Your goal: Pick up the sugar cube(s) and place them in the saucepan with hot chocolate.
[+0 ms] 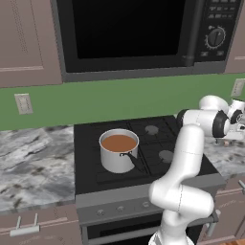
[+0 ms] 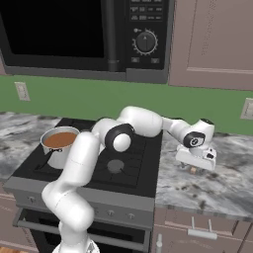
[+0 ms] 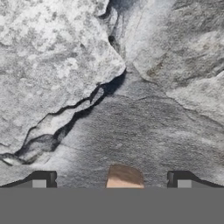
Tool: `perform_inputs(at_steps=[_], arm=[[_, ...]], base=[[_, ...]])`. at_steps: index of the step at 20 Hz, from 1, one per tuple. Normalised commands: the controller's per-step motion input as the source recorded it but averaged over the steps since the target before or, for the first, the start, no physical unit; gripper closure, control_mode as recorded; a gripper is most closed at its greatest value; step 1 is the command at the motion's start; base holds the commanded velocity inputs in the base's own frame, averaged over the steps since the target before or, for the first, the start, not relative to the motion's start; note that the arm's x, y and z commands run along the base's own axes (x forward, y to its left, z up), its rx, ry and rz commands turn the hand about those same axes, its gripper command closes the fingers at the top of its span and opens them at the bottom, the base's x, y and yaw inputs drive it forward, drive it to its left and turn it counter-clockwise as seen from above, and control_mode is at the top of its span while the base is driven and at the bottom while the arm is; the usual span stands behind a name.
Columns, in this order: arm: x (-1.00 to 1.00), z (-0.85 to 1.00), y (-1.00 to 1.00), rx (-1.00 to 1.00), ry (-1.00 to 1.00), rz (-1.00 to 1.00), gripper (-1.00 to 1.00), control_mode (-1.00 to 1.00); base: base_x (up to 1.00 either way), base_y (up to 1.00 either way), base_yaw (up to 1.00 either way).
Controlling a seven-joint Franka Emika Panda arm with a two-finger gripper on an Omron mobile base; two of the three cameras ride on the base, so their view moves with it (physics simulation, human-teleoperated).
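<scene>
The step in hand looks like the reach for the first pick: the pincer point(image 3: 111, 183) of the white arm hangs low over the grey marbled stone surface point(image 2: 217, 188) to the right of the black stove point(image 1: 158, 143), its jaws spread wide and holding nothing. The small light-brown sugar cube point(image 3: 125, 177) lies on that surface, between the two dark fingertips point(image 3: 43, 180) in the hand view and slightly nearer the right-hand one; from the right base view it shows as a tan speck just under the hand. The next move probably calls for a short descent, then closing squarely on the cube. The small round silver-grey metal saucepan point(image 1: 118, 155) with its black stick handle stands on the stove's left burner, well apart from the pincer, filled with smooth reddish-brown hot chocolate point(image 1: 119, 142).
</scene>
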Motion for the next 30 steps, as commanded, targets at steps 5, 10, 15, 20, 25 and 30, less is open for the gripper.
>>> perform_inputs(at_steps=[5, 10, 15, 20, 25, 30], arm=[[-0.01, -0.04, 0.0, 0.0, 0.0, 0.0, -1.0, -1.0], [-0.07, -0.05, 0.0, 0.0, 0.0, 0.0, -1.0, -1.0], [-0.01, -0.04, 0.0, 0.0, 0.0, 0.0, -1.0, -1.0], [0.0, 0.0, 0.0, 0.0, 0.0, 0.0, -1.0, -1.0], [0.0, -0.05, 0.0, 0.0, 0.0, 0.0, 1.0, -1.0], [0.0, -0.01, 0.0, 0.0, 0.0, 0.0, 1.0, -1.0]], base=[[0.0, 0.0, 0.0], [0.0, 0.0, 0.0], [0.0, 0.0, 0.0], [0.0, 0.0, 0.0], [0.0, 0.0, 0.0], [0.0, 0.0, 0.0]])
